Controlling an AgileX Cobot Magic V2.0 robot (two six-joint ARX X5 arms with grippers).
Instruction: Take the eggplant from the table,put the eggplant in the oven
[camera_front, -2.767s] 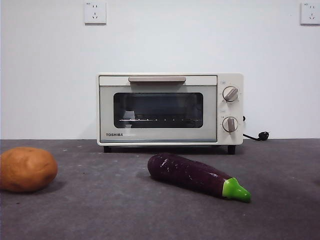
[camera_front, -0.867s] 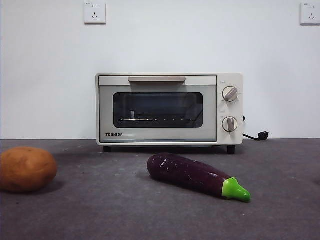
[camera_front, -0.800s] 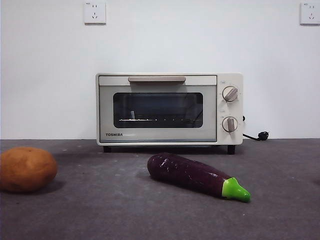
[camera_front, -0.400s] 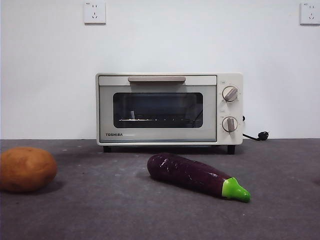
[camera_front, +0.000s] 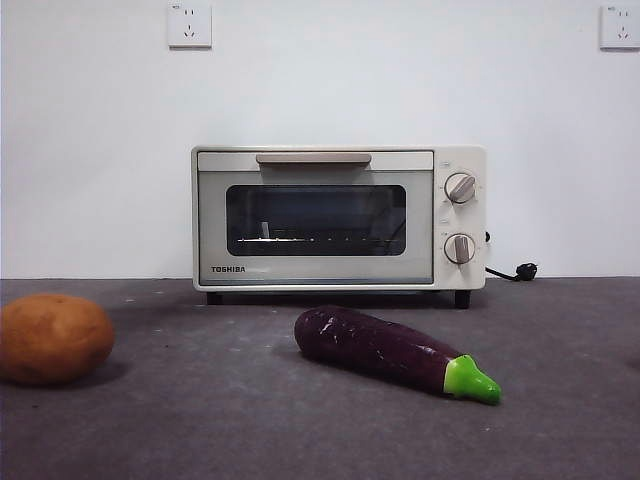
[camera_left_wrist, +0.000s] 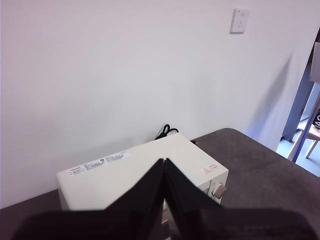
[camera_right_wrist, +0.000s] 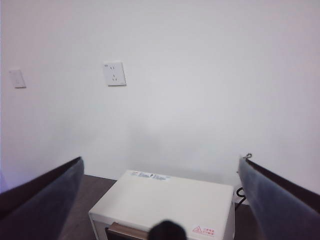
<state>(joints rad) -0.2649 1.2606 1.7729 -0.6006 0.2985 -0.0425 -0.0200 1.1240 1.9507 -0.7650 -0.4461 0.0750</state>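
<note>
Nothing done yet; eggplant (camera_front: 390, 350) lying untouched on table (camera_front: 220, 430) before oven (camera_front: 338, 218), door closed; left gripper (camera_left_wrist: 165, 167) pinched together, right gripper (camera_right_wrist: 160, 172) spread wide, both high above oven; opening, grasping, loading all remaining.

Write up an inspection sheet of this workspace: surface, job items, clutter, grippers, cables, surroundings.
Surface: the table, dark grey and matte, with faint specks.
Job's things: the eggplant lies on the table in front of the oven, stem cap toward the right of the front view; oven door shut.
Clutter: a potato at the left edge of the front view, apart from the eggplant.
Grippers: left gripper shut, high above the oven; right gripper open wide, also high above the oven. Neither shows in the front view.
Cables: a black power cord beside the oven.
Surroundings: white wall with two sockets.
</note>
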